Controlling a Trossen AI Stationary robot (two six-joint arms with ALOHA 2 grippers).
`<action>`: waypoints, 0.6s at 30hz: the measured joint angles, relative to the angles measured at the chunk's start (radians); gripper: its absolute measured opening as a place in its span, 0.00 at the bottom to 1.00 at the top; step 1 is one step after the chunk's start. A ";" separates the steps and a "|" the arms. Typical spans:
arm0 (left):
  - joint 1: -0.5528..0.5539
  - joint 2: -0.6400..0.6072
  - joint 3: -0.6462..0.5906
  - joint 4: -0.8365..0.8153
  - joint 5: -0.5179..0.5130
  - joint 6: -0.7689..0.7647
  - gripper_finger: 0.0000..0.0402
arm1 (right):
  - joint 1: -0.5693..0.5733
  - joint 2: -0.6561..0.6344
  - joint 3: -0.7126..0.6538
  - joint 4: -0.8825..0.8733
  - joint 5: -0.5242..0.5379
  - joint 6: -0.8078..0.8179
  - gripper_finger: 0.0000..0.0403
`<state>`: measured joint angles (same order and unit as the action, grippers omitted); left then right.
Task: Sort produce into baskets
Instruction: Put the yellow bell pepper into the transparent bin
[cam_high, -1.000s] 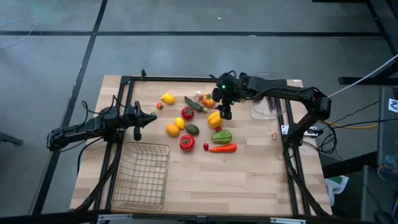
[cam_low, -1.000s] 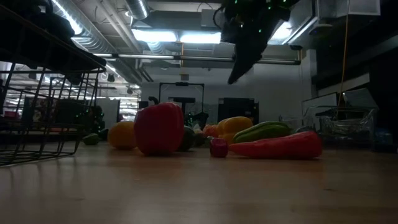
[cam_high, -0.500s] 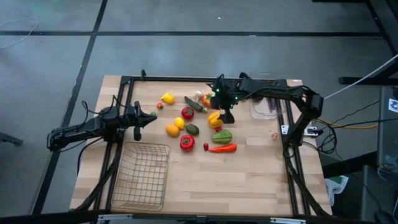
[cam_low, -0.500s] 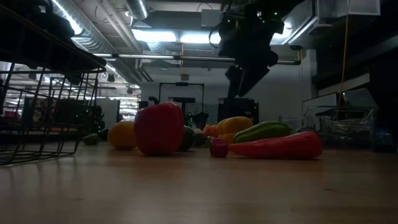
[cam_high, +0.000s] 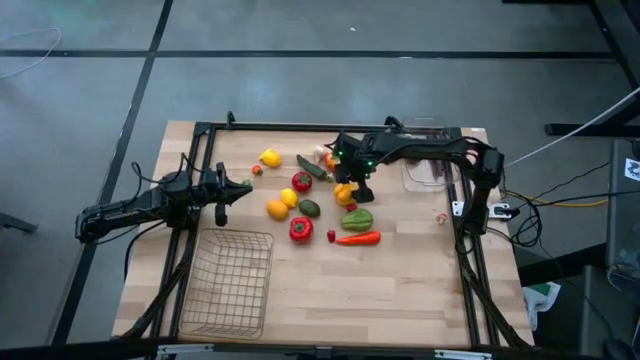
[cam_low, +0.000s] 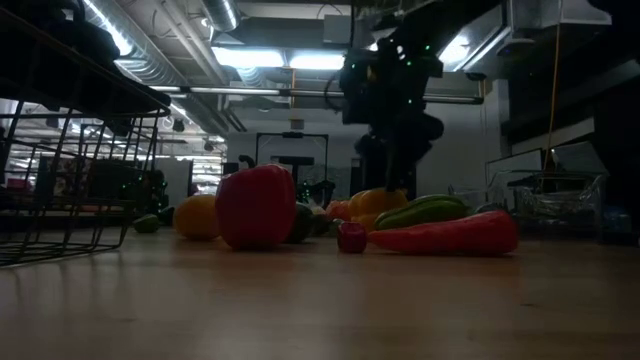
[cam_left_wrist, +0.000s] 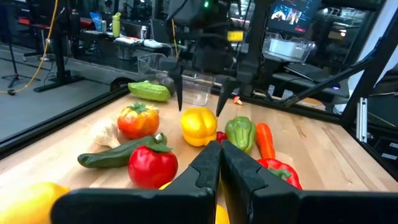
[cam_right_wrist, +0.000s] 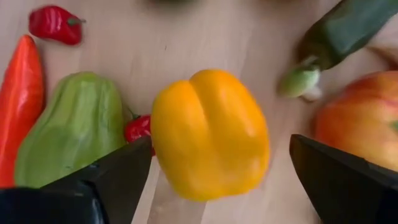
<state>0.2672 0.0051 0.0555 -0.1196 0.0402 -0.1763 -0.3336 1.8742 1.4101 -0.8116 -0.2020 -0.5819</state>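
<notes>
The produce lies loose on the wooden table's middle. A yellow pepper (cam_right_wrist: 211, 134) (cam_high: 345, 192) rests on its side between a green pepper (cam_right_wrist: 68, 130) and a tomato (cam_right_wrist: 360, 118). My right gripper (cam_right_wrist: 217, 180) (cam_left_wrist: 200, 99) hangs open just above the yellow pepper, pointing steeply down, one finger on either side and apart from it. My left gripper (cam_left_wrist: 217, 163) (cam_high: 245, 190) is shut and waits level at the table's left side. The wire basket (cam_high: 228, 285) stands near left. The clear bin (cam_high: 428, 172) stands far right.
Close around the yellow pepper lie a carrot (cam_high: 358, 238), a small red piece (cam_right_wrist: 55, 25), a cucumber (cam_right_wrist: 348, 31) and a red pepper (cam_high: 301, 181). A larger red pepper (cam_high: 301, 229), an orange fruit (cam_high: 277, 209) and a lemon (cam_high: 270, 157) lie farther left.
My right gripper has come down toward the yellow pepper, shifting slightly toward the table's left, has rolled about its own axis and has opened wide. The produce has stayed where it was.
</notes>
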 joint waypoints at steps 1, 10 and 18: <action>0.000 0.000 0.000 0.000 0.000 0.000 0.03 | 0.000 0.009 0.000 0.001 -0.002 0.000 0.93; 0.000 0.000 0.000 0.000 0.000 0.000 0.03 | 0.000 0.052 0.000 -0.013 -0.027 0.000 0.93; 0.000 0.000 0.000 0.000 0.000 0.000 0.03 | 0.000 0.052 0.002 -0.054 -0.028 0.028 0.82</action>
<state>0.2674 0.0051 0.0553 -0.1198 0.0402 -0.1761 -0.3340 1.9266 1.4120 -0.8651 -0.2302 -0.5541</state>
